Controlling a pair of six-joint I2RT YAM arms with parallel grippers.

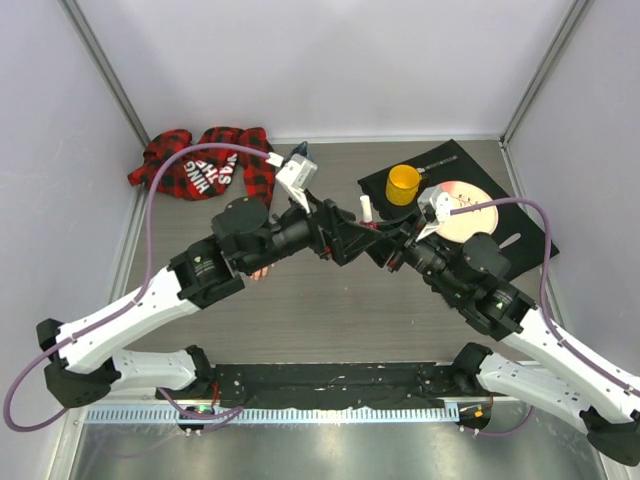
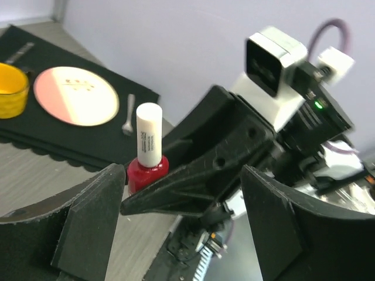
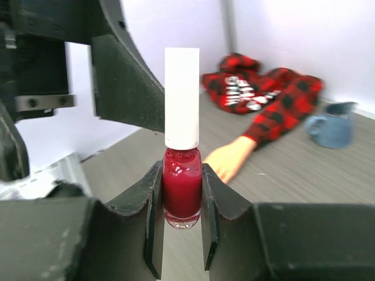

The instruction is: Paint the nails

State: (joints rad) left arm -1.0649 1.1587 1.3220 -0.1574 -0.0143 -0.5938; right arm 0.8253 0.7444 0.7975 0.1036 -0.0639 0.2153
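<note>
A small red polish bottle [image 3: 182, 187] with its white cap on stands upright between the pads of my right gripper [image 3: 182, 234], which is shut on the glass body. My left gripper [image 2: 184, 228] is open wide, its fingers either side of the right gripper's tips, and the bottle [image 2: 147, 155] sits just past its left finger. In the top view both grippers meet at the bottle [image 1: 367, 210] mid-table. The peach mannequin hand [image 3: 231, 158] lies flat to the left of the bottle, and its plaid sleeve [image 3: 275, 99] runs back toward the wall. Its nails are too small and blurred to make out. My left arm hides most of the hand [image 1: 262, 272].
A black mat [image 1: 520, 215] at the back right carries a yellow cup [image 1: 403, 183], a pink-and-white plate [image 1: 462, 205] and a small spoon [image 2: 129, 117]. A blue mug [image 3: 334, 124] stands near the sleeve. White walls close in on three sides.
</note>
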